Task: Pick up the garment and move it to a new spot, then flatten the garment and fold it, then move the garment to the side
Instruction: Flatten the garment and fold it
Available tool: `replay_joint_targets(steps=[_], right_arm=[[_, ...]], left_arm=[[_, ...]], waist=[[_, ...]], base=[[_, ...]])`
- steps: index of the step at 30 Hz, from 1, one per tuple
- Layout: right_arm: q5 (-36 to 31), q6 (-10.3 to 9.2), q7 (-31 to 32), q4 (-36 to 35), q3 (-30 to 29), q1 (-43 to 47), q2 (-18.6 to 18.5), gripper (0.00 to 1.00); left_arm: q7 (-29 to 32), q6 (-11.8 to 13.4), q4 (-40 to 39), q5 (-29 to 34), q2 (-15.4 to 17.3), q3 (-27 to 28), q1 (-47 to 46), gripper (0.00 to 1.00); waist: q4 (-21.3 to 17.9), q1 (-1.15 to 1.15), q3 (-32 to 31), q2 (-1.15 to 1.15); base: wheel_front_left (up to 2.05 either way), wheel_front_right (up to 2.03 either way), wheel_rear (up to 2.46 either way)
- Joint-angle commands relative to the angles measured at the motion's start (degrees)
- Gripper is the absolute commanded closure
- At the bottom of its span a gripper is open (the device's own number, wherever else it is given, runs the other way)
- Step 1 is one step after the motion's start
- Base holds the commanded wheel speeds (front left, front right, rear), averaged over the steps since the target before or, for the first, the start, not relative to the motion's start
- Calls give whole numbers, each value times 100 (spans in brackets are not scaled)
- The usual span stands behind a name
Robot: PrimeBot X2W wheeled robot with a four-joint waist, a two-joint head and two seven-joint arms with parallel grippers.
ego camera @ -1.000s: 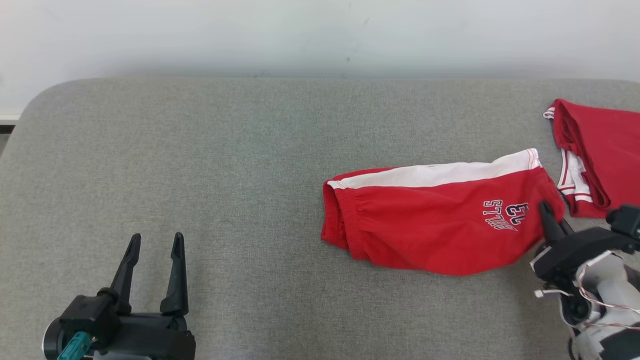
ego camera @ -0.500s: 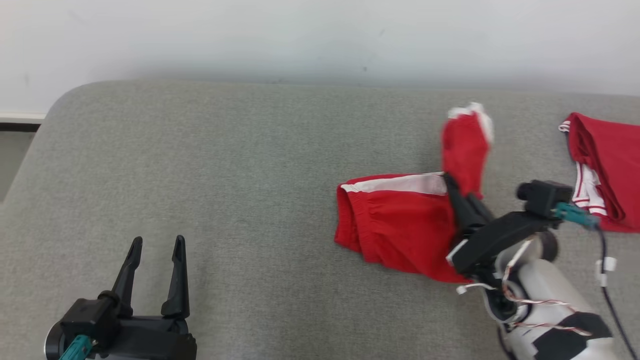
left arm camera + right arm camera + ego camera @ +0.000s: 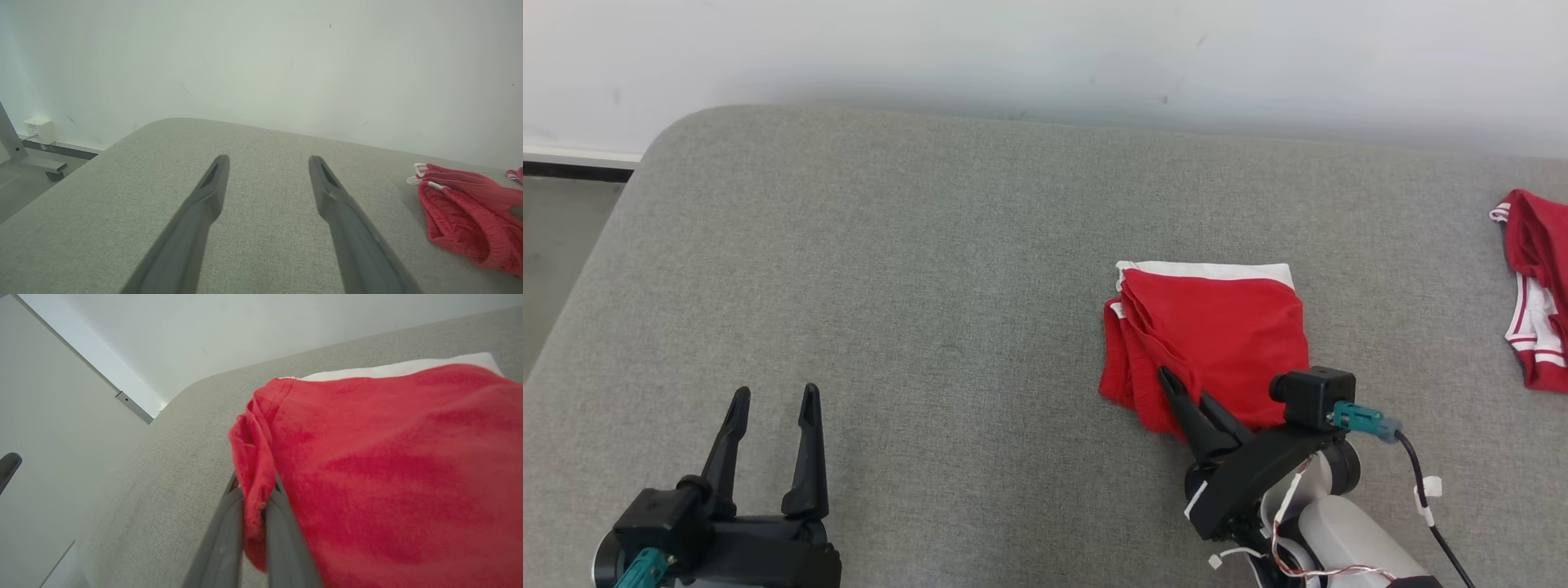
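The garment (image 3: 1217,327) is a pair of red shorts with a white side stripe, lying doubled over on the grey padded table (image 3: 890,286), right of centre. My right gripper (image 3: 1181,384) sits at the near left edge of the garment, shut on a pinch of the top layer's red hem. The right wrist view shows the garment (image 3: 388,457) close up, with that hem bunched inside my right gripper (image 3: 255,488). My left gripper (image 3: 776,392) rests open at the lower left, holding nothing. In the left wrist view my left gripper (image 3: 268,159) points across bare table, with the garment (image 3: 461,204) at the right.
A second red and white garment (image 3: 1531,286) lies at the table's far right edge. The table's rounded corner and the floor (image 3: 556,245) are at the left. A pale wall (image 3: 1045,49) runs behind the table.
My right gripper has swung left with the leg end of the shorts, laying it over the waistband end and doubling them. The camera has shifted. My left gripper has moved slightly left over the table.
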Motion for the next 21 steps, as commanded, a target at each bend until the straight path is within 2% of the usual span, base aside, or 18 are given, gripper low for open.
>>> replay_joint_targets(steps=[1,2,3,8,12,21], right_arm=[[15,4,-121,7,57,63,22,100],[-34,4,-189,-17,128,59,8,37],[-90,4,-260,-28,207,56,-27,0],[-115,4,-791,-142,207,73,-209,0],[-307,4,-1088,-244,46,36,-504,0],[-506,4,-1272,-69,-737,135,-777,0]], left_arm=[[1,9,-3,-73,-10,21,20,0],[1,9,-3,-79,-12,24,15,0],[1,9,0,-82,-12,25,7,0],[1,9,26,-74,-13,59,-13,0],[1,9,20,-32,-13,82,12,0],[1,9,-27,-13,-12,24,33,0]], waist=[[1,0,35,0],[-3,0,45,0],[-8,0,53,0],[-67,0,32,0],[-133,0,-5,0],[-140,0,-8,0]], base=[[0,0,0],[0,0,0],[0,0,0],[0,0,0],[0,0,0],[0,0,0]])
